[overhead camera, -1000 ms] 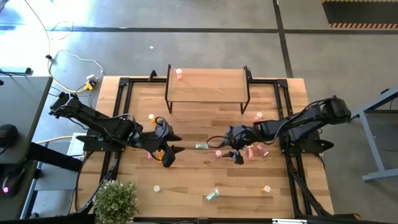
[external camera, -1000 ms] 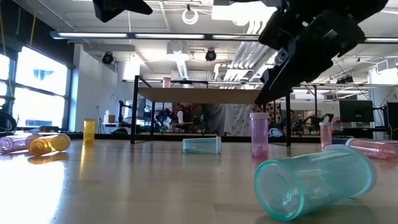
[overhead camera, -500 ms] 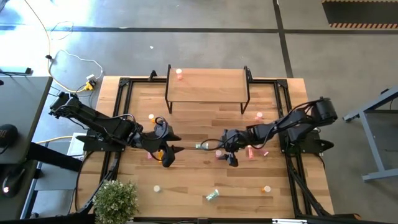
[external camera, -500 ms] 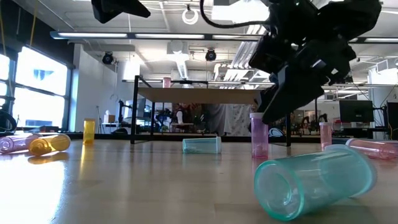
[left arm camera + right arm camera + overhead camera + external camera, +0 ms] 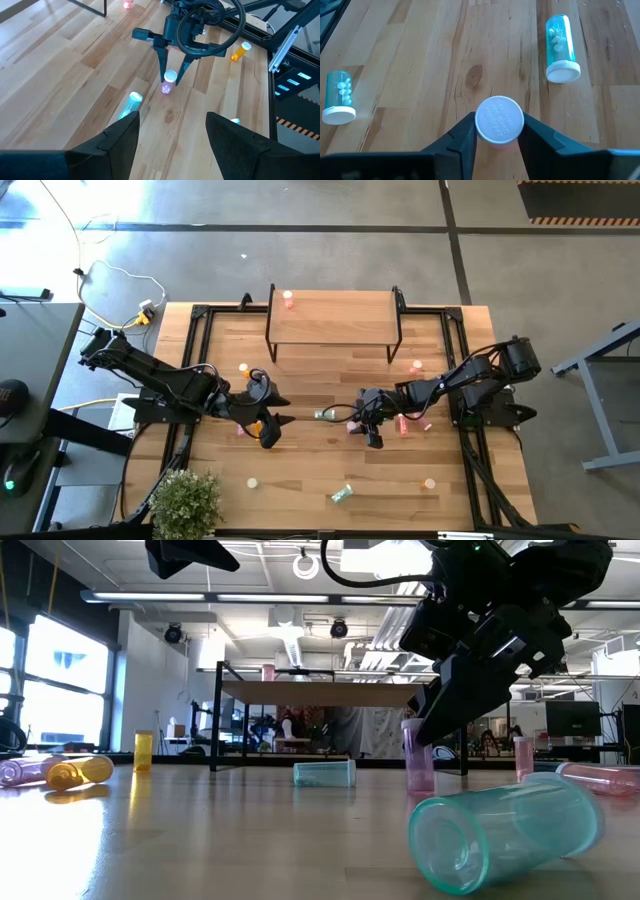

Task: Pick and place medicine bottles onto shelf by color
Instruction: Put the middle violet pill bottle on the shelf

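A pink medicine bottle (image 5: 499, 120) with a white cap stands upright on the table near its middle, and my right gripper (image 5: 352, 423) is shut on it. My left gripper (image 5: 275, 412) hangs open above the table's left half with nothing between its fingers (image 5: 120, 135). An orange bottle (image 5: 256, 427) lies below it. The shelf (image 5: 333, 318) stands at the far edge on black legs, with one pink bottle (image 5: 289, 299) upright near its far left corner. A teal bottle (image 5: 324, 415) lies on its side between the two grippers. My right gripper pinches the pink bottle's top end at the white cap (image 5: 482, 125) between its two fingers, one on each side. The fingers slant down from the table's right. The bottle stands upright with its base on the table (image 5: 420, 785).
More bottles lie scattered: pink ones (image 5: 405, 423) beside the right arm, a pink one (image 5: 417, 365) farther back, a teal one (image 5: 342, 494) and an orange one (image 5: 430, 483) near the front edge. A potted plant (image 5: 185, 502) stands at the near left corner.
My right gripper has come down and toward the table's left, its fingers passing on either side of the upright pink bottle, and has shut on the bottle's top. The bottle has stayed standing in place.
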